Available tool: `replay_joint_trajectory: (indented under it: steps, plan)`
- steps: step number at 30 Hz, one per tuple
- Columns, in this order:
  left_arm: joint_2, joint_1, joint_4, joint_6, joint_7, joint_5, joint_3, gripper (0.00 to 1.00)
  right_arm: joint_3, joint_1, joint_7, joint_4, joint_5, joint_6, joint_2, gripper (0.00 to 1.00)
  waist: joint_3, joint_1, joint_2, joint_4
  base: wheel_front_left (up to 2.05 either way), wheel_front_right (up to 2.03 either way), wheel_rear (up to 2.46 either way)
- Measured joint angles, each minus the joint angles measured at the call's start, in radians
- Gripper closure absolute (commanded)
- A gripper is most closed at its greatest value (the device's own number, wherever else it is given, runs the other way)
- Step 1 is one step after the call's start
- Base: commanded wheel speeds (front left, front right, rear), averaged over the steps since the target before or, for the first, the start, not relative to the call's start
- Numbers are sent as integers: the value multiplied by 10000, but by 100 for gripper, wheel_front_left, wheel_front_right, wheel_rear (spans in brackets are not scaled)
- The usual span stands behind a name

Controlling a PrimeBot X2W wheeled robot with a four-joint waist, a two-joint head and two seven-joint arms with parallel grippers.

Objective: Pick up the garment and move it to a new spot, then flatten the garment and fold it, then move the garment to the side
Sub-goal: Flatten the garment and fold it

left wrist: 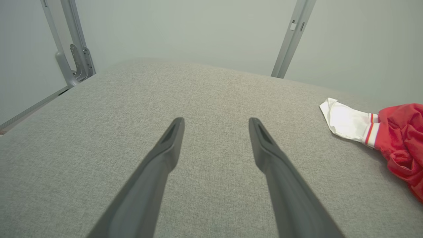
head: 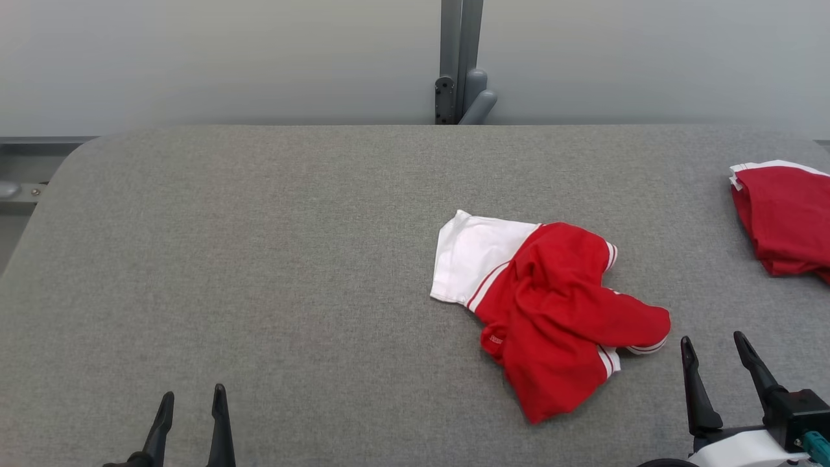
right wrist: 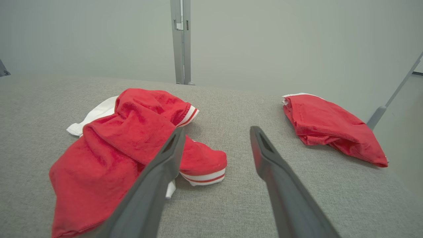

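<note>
Head view: our crumpled garment (head: pixel 551 311) lies right of the table's (head: pixel 259 259) middle, nearer the front edge. Left hand (head: pixel 194 391) and right hand (head: pixel 712 338) both gape empty, the right just beside a sleeve (head: pixel 639 324). Pinch only that sleeve and we likely drag a twisted bundle.

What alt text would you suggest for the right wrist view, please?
A crumpled red and white cloth garment lies on the grey fabric-covered table, partly behind one dark finger of the open right claw. A second, folded red cloth garment lies apart to the right.
</note>
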Motion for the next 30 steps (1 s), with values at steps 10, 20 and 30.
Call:
replay_joint_trajectory:
  steps: [10, 20, 30]
  plan:
    - [-4, -77, 98, -25, 0, -82, -82, 0, 8, -67, 0, 0, 10, 0, -33, 0, 52, 0, 0, -166, 0, 0, 0]
    - [-10, -1394, 1034, -144, 0, -213, -1179, 0, 596, -686, 0, -79, 27, 2, -65, 0, 300, 0, 0, -713, 0, 0, 0]
    - [-13, -6433, 3684, -219, 2569, -462, -3168, 0, 788, -1790, -2, -468, 121, 0, 107, 0, 1574, 1, 1, -1774, 0, 0, 0]
